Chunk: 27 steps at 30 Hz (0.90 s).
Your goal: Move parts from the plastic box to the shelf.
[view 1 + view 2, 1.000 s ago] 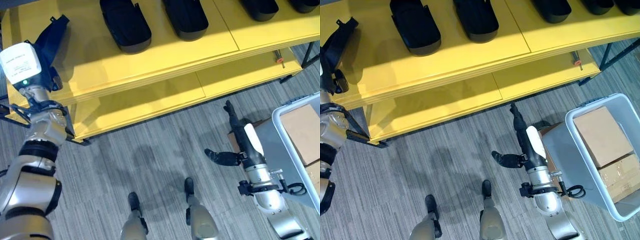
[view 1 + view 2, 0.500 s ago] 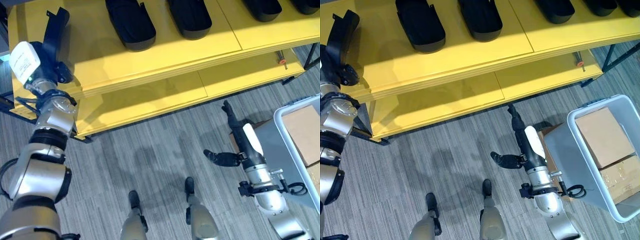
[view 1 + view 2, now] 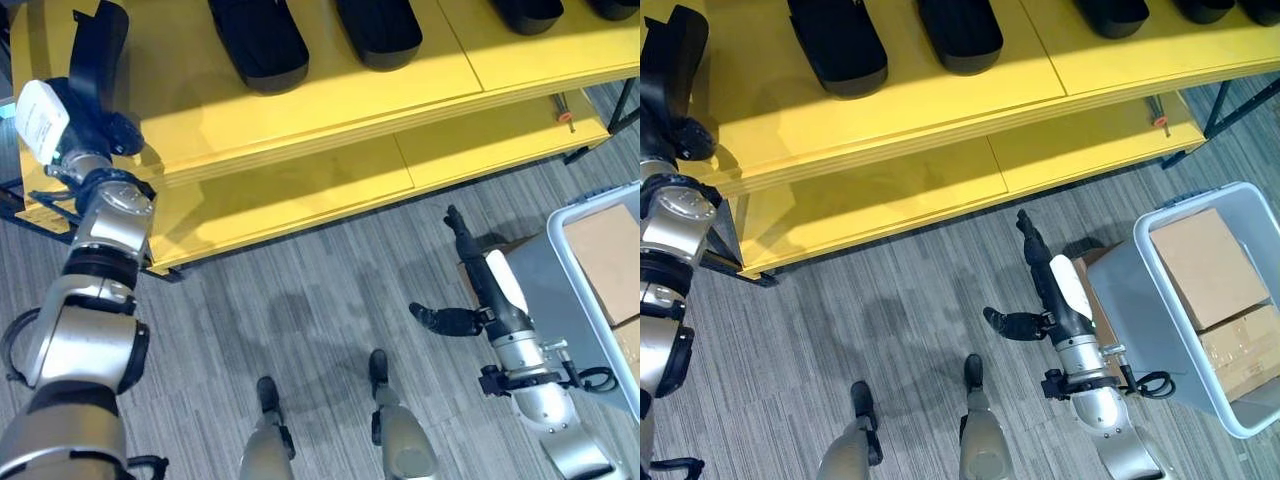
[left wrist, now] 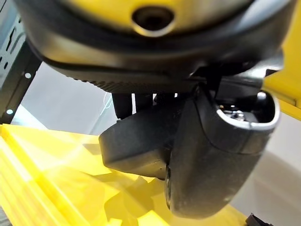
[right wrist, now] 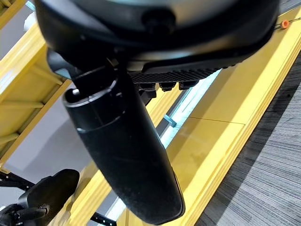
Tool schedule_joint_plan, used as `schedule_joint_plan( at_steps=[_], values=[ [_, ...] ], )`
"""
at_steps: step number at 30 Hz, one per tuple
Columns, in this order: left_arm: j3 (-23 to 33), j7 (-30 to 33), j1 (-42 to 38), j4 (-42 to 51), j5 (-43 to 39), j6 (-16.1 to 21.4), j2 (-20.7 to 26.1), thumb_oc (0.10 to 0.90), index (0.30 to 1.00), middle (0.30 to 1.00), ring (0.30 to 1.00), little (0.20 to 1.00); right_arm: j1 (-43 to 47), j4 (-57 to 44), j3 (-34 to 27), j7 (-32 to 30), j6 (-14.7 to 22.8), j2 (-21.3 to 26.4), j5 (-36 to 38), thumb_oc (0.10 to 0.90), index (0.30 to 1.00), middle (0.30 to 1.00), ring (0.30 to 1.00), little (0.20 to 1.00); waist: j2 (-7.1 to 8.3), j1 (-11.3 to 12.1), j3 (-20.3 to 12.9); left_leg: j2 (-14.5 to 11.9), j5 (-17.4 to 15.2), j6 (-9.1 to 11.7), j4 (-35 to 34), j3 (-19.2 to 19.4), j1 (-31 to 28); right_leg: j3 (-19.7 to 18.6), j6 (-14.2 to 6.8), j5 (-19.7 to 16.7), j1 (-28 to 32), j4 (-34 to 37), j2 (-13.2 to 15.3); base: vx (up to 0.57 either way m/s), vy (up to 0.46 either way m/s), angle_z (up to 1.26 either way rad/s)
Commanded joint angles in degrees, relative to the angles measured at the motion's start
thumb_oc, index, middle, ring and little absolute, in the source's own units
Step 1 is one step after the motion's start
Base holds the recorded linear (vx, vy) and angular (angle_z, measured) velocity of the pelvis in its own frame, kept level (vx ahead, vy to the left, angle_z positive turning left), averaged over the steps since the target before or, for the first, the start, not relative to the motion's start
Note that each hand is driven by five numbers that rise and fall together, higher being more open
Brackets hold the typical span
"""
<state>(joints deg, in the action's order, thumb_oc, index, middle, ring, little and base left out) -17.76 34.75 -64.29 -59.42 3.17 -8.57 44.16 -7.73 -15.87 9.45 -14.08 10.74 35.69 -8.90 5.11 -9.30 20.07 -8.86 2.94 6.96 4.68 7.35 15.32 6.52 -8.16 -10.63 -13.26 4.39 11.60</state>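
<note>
**Part held over the shelf's end**

Left hand (image 3: 85,125) of mine, upper left of the frame, grips a black part (image 3: 95,50) above the yellow shelf (image 3: 330,100), clear of the parts already lined up. Right hand (image 3: 480,290), lower right, hangs with fingers straight and empty beside the plastic box (image 3: 1140,300), ready to reach in.

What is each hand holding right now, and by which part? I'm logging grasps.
The left hand grips a black part by its lower end, over the yellow shelf. The right hand is open and holds nothing.
</note>
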Motion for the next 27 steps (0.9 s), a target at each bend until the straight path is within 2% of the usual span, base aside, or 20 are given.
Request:
schedule_joint_plan(
  at_steps=[1, 14, 20, 27],
  values=[
    [-0.3, 6.0, -3.2, 0.9, 6.0, 1.8, 8.3, 0.4, 0.3, 0.3, 0.3, 0.3, 0.5, -7.0, -4.7, -2.3, 6.8, 2.0, 0.9, 0.9, 1.0, 1.0, 1.0, 1.0, 2.57, -0.2, -4.4, -1.0, -2.1, -1.6, 6.4, -0.2, 3.0, 1.4, -4.7, 3.6, 5.2, -3.7, 6.0, 0.0, 0.0, 0.0],
    [-1.9, 11.8, -1.7, 6.2, 12.5, 1.9, 15.4, 0.4, 0.3, 0.3, 0.3, 0.3, -0.6, -7.8, -5.7, -3.3, 10.2, 3.7, 1.6, 0.9, 1.0, 1.0, 1.0, 1.0, 2.47, -0.2, -5.4, -1.4, -2.6, -1.3, 7.2, 0.3, 3.4, 0.9, -4.9, 3.7, 5.2, -3.6, 5.8, 0.0, 0.0, 0.0],
    [-3.0, 12.2, -1.8, 6.8, 14.2, 1.6, 16.1, 0.4, 0.3, 0.3, 0.3, 0.3, -1.0, -7.9, -5.8, -3.4, 10.6, 3.9, 1.6, 0.9, 1.0, 1.0, 1.0, 1.0, 2.35, -0.3, -5.6, -1.5, -2.6, -1.2, 7.3, 0.2, 3.5, 1.0, -5.0, 3.6, 5.3, -3.5, 5.9, 0.0, 0.0, 0.0],
    [-7.8, 10.4, -3.8, 5.0, 18.8, 0.8, 17.4, 0.4, 0.3, 0.3, 0.3, 0.3, -1.6, -8.2, -6.7, -3.7, 11.3, 4.4, 1.6, 0.9, 1.0, 1.0, 1.0, 1.0, 2.14, -0.8, -5.8, -1.6, -2.7, -1.3, 7.7, 0.2, 4.2, 0.9, -5.1, 3.2, 4.9, -3.3, 5.9, 0.0, 0.0, 0.0]
  ],
)
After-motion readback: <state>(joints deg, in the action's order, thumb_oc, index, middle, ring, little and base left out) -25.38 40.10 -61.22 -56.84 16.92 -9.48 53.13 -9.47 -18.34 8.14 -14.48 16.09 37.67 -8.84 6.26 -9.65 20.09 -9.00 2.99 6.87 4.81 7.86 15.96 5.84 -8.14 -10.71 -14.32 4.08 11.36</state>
